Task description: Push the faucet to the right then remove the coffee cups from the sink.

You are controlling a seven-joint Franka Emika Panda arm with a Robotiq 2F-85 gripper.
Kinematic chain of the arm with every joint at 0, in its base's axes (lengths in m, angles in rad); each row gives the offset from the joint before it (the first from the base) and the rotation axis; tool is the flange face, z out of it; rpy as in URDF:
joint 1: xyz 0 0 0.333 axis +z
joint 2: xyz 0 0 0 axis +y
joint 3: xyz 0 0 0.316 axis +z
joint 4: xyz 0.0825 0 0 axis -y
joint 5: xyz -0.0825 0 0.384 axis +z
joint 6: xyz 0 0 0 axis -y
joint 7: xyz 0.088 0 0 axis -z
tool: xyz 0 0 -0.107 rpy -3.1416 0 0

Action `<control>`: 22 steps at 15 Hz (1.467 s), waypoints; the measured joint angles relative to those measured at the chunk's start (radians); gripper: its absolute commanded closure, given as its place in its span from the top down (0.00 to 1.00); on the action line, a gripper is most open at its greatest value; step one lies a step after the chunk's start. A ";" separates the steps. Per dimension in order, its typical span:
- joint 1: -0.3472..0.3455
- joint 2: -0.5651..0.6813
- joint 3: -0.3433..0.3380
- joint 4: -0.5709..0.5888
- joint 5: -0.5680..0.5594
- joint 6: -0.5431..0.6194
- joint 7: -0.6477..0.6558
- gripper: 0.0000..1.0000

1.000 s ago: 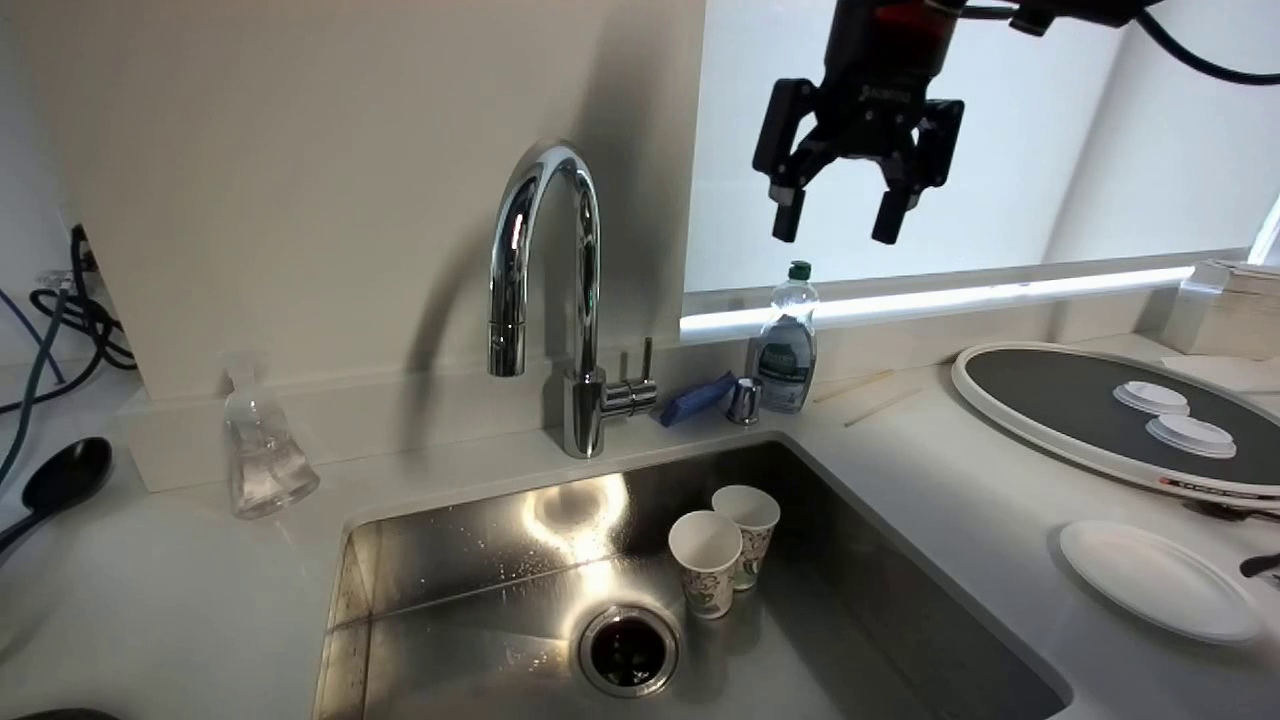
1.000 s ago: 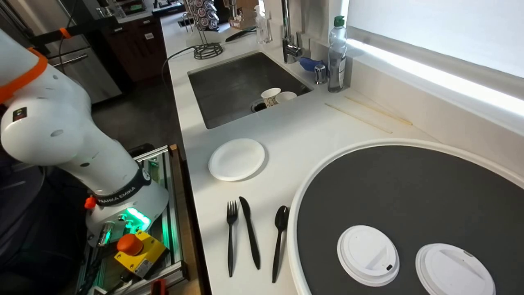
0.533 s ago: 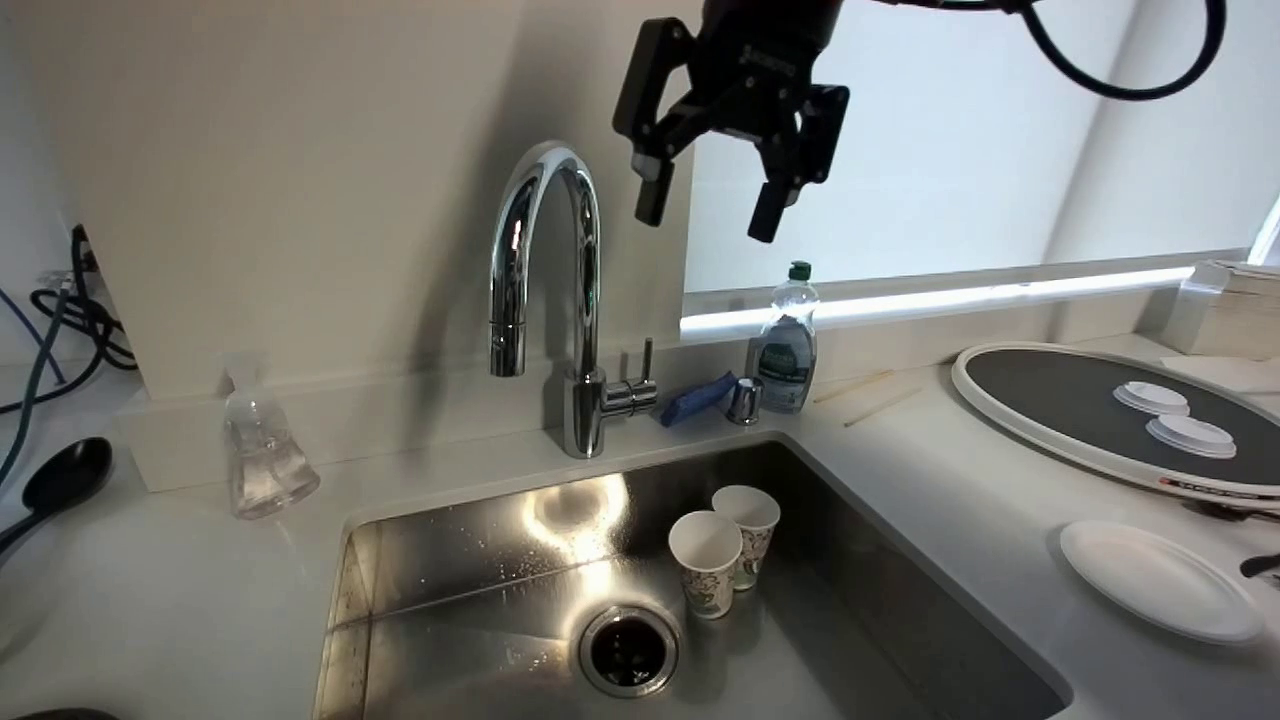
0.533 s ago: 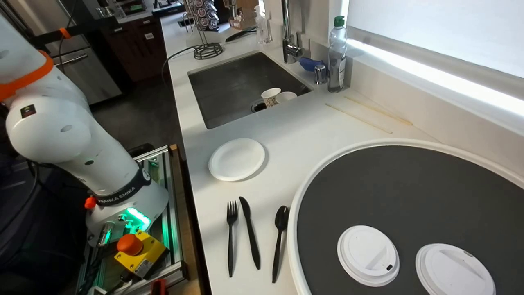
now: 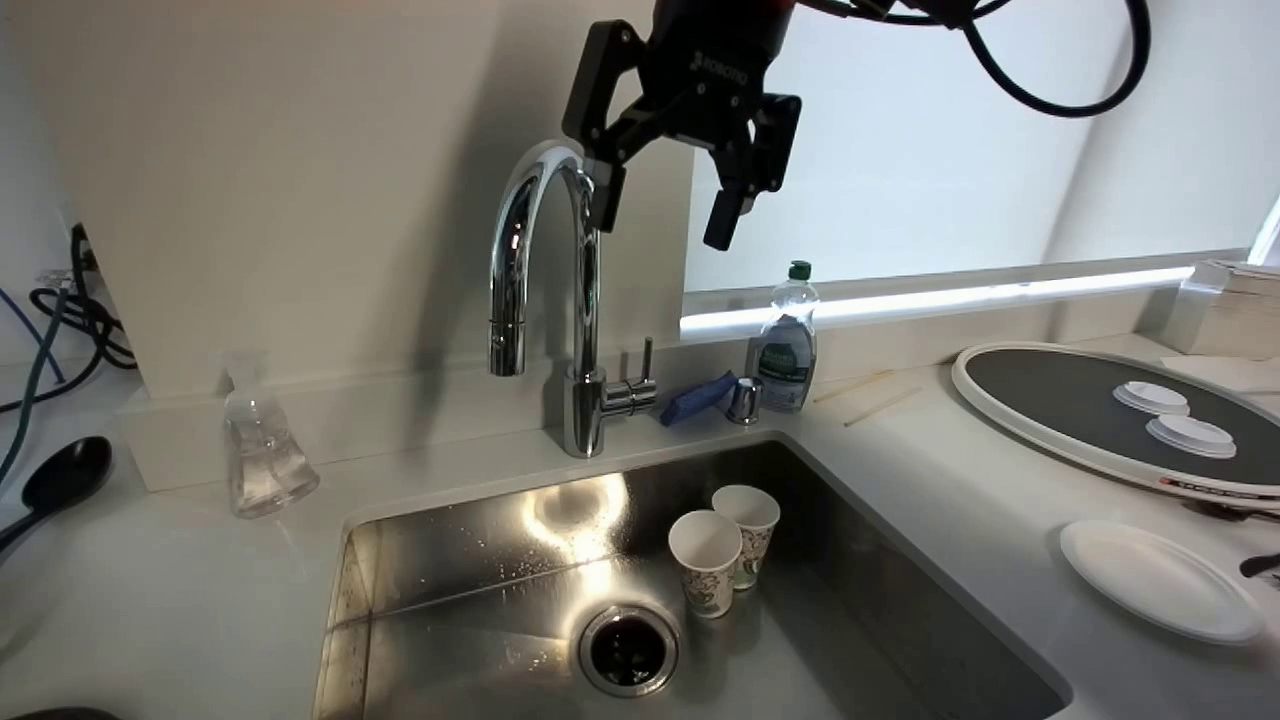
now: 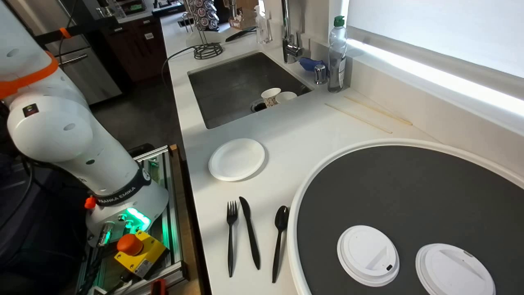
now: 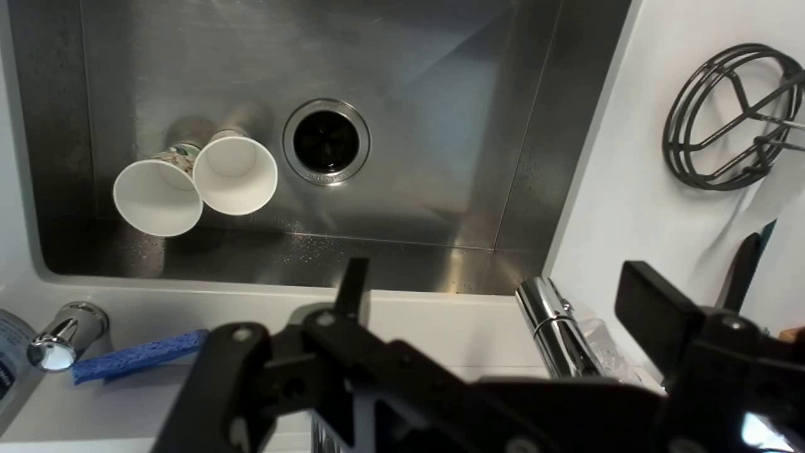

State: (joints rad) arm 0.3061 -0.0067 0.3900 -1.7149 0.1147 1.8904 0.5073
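Across the top of an exterior view the gripper (image 5: pixel 665 212) has come from upper right to upper middle, and the finger (image 5: pixel 607 203) at the left of that picture now covers a bit of the neck of the faucet (image 5: pixel 587 300). Upper left in an exterior view, the arm (image 6: pixel 49 131) has shifted a little too. Faucet, front cup (image 5: pixel 706 565) and back cup (image 5: pixel 755 535) haven't budged. So, to my eye, the reach for the faucet is under way, with the push still to come and the cups after that. Whether finger meets metal I can't tell; it may simply hang in front.

The claw is spread wide with nothing in its grip. Lower right in the wrist view, the spout (image 7: pixel 556 330) shows in the gap between the fingers.

The faucet stands near the middle of an exterior view, tall, arched, shiny chrome, its spout hanging to the left and its lever (image 5: pixel 630 396) out to the right. Lower middle, in the steel sink (image 5: pixel 470 660), both cups stand upright, white inside, patterned outside, close together just right of the drain (image 5: pixel 628 652). They look like thin paper; I'd expect a hard squeeze to dent them.
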 measured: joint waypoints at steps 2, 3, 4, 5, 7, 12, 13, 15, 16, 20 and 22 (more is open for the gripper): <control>0.007 0.005 0.001 0.001 -0.007 0.000 0.001 1.00; 0.015 0.011 0.002 0.002 -0.011 0.000 0.002 1.00; 0.026 0.019 0.004 0.004 -0.015 0.000 0.006 1.00; 0.037 0.027 0.007 0.009 -0.019 0.000 0.014 1.00; 0.059 0.041 0.011 0.020 -0.028 0.000 0.038 1.00; 0.108 0.047 0.024 0.058 -0.124 0.000 0.172 1.00; 0.119 0.052 0.028 0.065 -0.151 0.001 0.201 1.00; 0.140 0.068 0.036 0.075 -0.206 0.011 0.256 1.00; 0.151 0.079 0.039 0.082 -0.233 0.017 0.281 1.00; 0.193 0.142 0.041 0.118 -0.341 0.033 0.365 1.00; 0.211 0.176 0.039 0.143 -0.392 0.033 0.396 1.00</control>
State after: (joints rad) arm 0.5170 0.1688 0.4293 -1.5719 -0.2777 1.9237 0.9037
